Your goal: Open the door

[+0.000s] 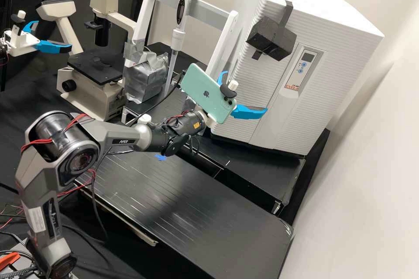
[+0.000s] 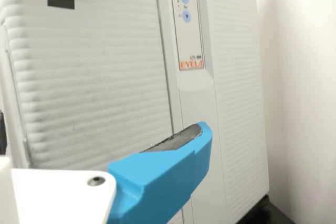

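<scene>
"Where's the door?"

"The ribbed door (image 1: 257, 91), looking shut, is on the front of my white cabinet (image 1: 323, 6), ahead of my tool (image 1: 245, 91)."

"Will it handle easily?"

"I expect it stiff and fairly heavy, with some pull from a seal. I'd grasp the black block (image 1: 270, 39) high on it, easing outward lest its fixing gives."

"And your tool?"

"Fingers spread, holding nothing."

"What's around?"

"The cabinet stands on a black surface (image 1: 270, 174), a pale wall (image 1: 375, 192) beyond its right side; my microscope (image 1: 94, 69) is well apart."
</scene>
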Controlling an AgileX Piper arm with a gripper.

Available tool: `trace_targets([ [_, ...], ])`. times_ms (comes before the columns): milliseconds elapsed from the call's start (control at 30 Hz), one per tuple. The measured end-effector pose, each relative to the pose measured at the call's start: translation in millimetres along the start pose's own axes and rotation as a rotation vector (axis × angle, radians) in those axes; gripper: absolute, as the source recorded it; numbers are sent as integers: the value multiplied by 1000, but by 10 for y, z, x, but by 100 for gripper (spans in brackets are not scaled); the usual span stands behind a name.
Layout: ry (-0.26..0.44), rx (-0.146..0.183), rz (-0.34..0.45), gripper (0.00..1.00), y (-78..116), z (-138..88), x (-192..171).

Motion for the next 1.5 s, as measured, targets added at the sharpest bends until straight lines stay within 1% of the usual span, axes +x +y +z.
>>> trace_targets([
  [33,2,-10,2,100,2,-4,17],
  [133,13,-17,9,100,22,-32,46],
  [300,15,-17,13,100,37,-51,73],
  [333,19,-17,16,0,45,-62,79],
  [867,14,-25,14,0,68,-42,88],
  [933,14,-21,14,0,68,-42,88],
  [1033,21,-34,6,0,59,-48,88],
  [1200,20,-31,7,0,64,-44,88],
  [1300,27,-40,-2,0,74,-37,88],
  [1500,32,-30,-15,0,57,-36,83],
])
